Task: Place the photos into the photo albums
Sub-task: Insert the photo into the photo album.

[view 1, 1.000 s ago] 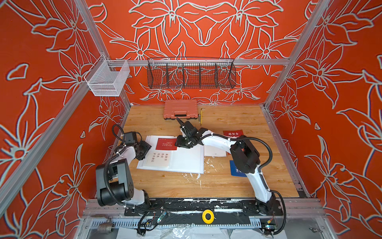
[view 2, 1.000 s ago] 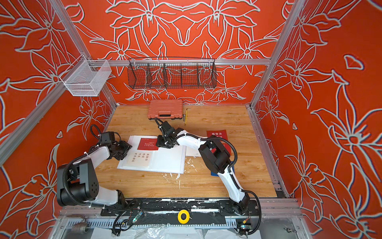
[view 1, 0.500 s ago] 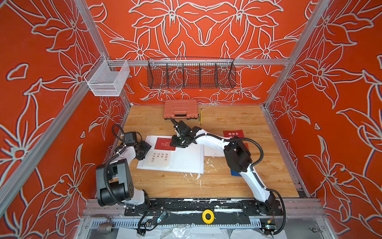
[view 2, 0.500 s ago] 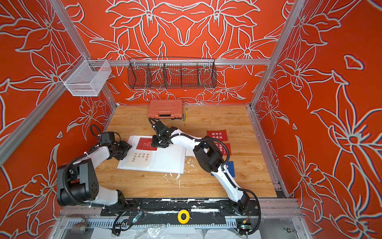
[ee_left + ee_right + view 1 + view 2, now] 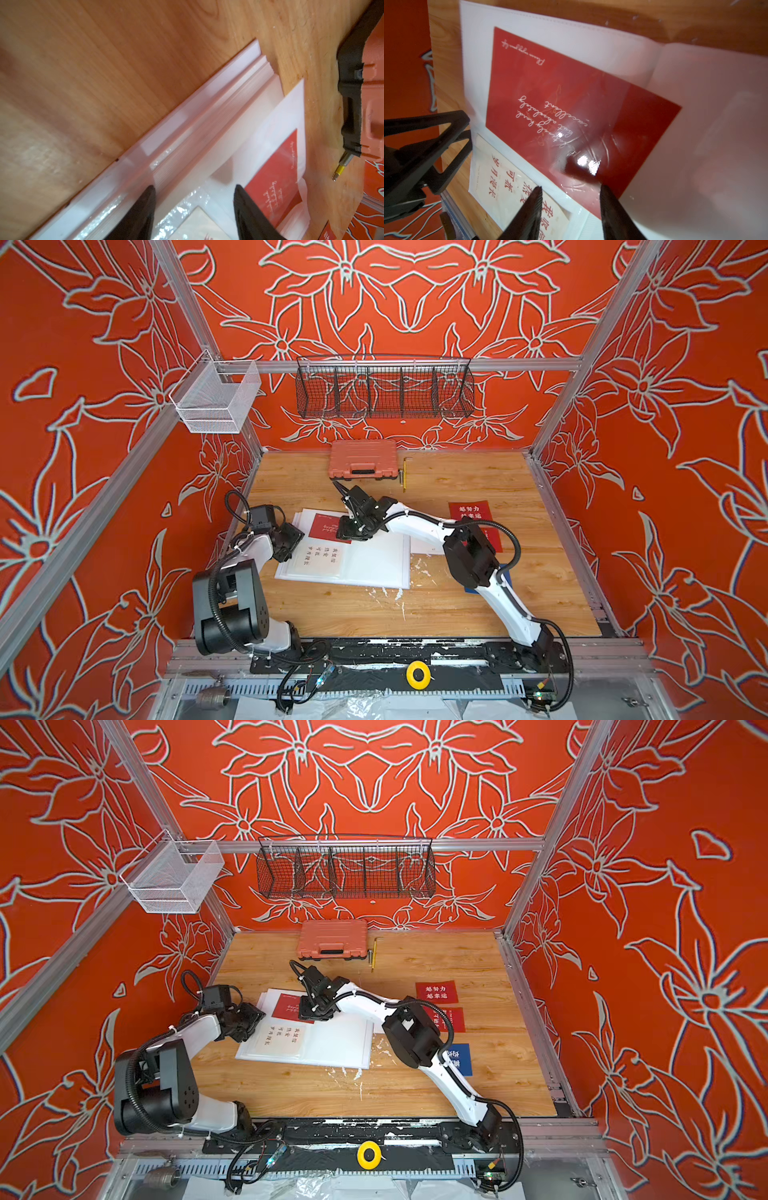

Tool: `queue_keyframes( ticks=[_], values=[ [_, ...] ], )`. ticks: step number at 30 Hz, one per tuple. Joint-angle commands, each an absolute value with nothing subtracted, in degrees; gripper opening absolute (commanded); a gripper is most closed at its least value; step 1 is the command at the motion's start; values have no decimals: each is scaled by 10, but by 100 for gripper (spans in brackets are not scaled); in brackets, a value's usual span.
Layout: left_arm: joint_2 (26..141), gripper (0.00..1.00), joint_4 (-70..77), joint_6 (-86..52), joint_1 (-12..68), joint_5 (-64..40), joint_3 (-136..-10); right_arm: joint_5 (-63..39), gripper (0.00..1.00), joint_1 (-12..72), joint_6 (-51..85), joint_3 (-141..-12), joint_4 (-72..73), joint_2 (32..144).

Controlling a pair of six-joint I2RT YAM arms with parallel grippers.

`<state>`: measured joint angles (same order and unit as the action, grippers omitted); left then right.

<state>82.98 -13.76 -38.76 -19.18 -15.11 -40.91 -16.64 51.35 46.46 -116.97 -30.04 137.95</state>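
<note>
The photo album (image 5: 374, 564) (image 5: 336, 1048) lies open on the left of the wooden table. A red photo (image 5: 326, 526) (image 5: 550, 93) sits under the clear sleeve of its left page. Its right edge sticks out of the sleeve. Beside it on the same page is a white photo (image 5: 322, 558) (image 5: 500, 187) with red characters. My right gripper (image 5: 351, 531) (image 5: 571, 187) is open above the red photo's right edge, nothing between its fingers. My left gripper (image 5: 291, 537) (image 5: 195, 186) is open at the album's left edge. Two red photos (image 5: 469, 512) (image 5: 451, 1019) and a blue one (image 5: 459, 1058) lie loose on the right.
An orange-pink plastic case (image 5: 363, 459) stands at the back with a thin yellow tool (image 5: 404, 475) beside it. A black wire basket (image 5: 384, 387) hangs on the back rail and a white mesh basket (image 5: 216, 400) on the left rail. My right arm partly covers the loose photos.
My right gripper has moved left from the album's spine to over the red photo's right edge. The left arm has stayed where it was.
</note>
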Motion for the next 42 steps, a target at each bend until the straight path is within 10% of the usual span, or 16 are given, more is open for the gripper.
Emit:
queue_keyframes(
  ticks=[1, 42],
  values=[
    [829, 59, -160, -388, -191, -155, -396, -142, 48, 515, 450, -1129, -305, 1336],
    [832, 59, -154, -390, -191, -161, -390, -118, 49, 506, 391, -1203, -373, 1362]
  ],
)
